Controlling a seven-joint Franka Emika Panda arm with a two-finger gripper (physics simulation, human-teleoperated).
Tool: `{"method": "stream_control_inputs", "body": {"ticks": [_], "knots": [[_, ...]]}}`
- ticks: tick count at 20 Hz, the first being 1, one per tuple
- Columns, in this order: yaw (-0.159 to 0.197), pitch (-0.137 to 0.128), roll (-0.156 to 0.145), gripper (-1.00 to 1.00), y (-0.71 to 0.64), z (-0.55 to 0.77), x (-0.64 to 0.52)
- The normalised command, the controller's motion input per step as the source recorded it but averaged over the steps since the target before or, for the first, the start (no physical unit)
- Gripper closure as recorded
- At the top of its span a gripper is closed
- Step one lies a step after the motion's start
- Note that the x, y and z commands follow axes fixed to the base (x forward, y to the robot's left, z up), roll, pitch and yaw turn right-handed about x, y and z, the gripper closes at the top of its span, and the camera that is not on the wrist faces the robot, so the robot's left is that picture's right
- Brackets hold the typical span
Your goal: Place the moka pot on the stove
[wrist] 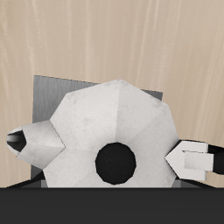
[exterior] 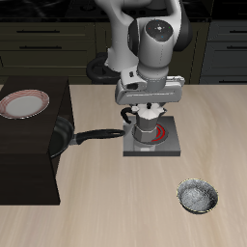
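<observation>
The moka pot stands upright on the stove, its silver faceted body over the red coil rings, with its black handle sticking out toward the frying pan. The gripper sits directly over the pot's top. From the wrist view, the moka pot fills most of the frame as a pale faceted lid with a dark round centre, and the grey plate of the stove shows behind it. The pot's black handle shows at the lid's edge on one side, and the pot's spout points out at the opposite side. Whether the jaws are clamped on the pot or only resting around it, I cannot tell from here.

Beside the stove, the black frying pan rests at the edge of a dark cabinet, its long handle reaching to the stove. A red-rimmed plate lies on top of that cabinet. Nearer the table's front edge, well apart from the stove, sits a small speckled grey bowl on the wooden table.
</observation>
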Motion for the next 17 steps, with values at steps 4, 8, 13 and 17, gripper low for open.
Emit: {"method": "stream_control_inputs", "body": {"ticks": [4,8,13,17], "knots": [[0.025,0.019,0.011,-1.00,0.02,-0.04,-0.06],[0.015,0.004,0.013,-1.00,0.03,0.01,-0.06],[0.029,-0.027,0.026,-1.00,0.07,0.11,-0.11],[0.006,-0.020,0.032,-1.00,0.10,0.22,-0.15]]}}
